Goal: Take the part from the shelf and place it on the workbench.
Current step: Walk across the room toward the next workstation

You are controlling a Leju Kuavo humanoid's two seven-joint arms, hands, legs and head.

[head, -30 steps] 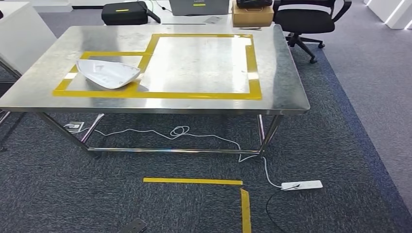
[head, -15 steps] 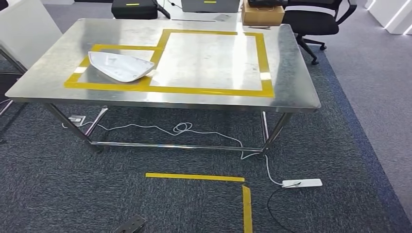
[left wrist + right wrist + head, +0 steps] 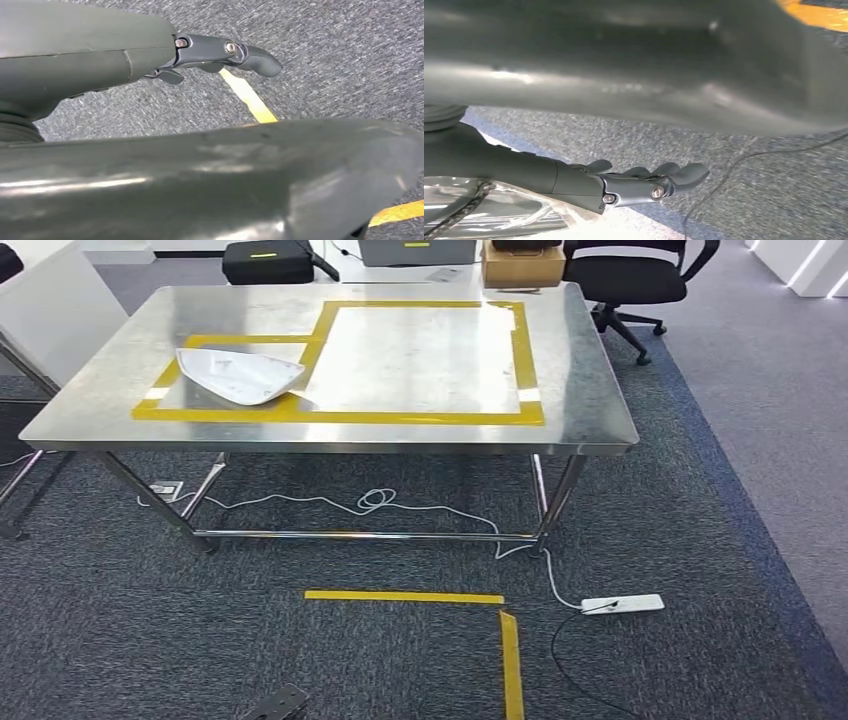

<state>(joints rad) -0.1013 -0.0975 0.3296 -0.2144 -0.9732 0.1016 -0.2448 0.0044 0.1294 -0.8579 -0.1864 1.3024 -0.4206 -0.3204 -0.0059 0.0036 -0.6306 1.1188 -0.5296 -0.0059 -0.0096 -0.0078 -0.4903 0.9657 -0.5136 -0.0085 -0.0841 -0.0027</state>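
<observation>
One white part [image 3: 240, 375], a smooth shell with a curved, pointed outline, is lying on the workbench [image 3: 585, 390], inside the smaller of two rectangles marked in yellow tape [image 3: 345, 418] on the top. The workbench is a single steel table with a brushed, reflective sheet top and shiny tube legs joined by a low bar. It is standing on dark grey, coarse-woven carpet [image 3: 700, 540]. Two more strips of yellow tape are forming a corner on the carpet in front of it, and one white power strip [image 3: 622, 604] is lying nearby with a thin white cable [image 3: 375, 503] looping under the table. Beyond the far edge, one black office chair [image 3: 630, 275], one brown cardboard box [image 3: 520, 265] and one black case [image 3: 270, 260] are sitting.

The left hand [image 3: 220, 52] is hanging over the carpet, its dark, smooth fingers [image 3: 260, 60] stretched nearly straight and holding nothing. The right hand [image 3: 634, 182] is likewise hanging with its fingers [image 3: 689, 175] extended, slightly curved, close together and gripping nothing.
</observation>
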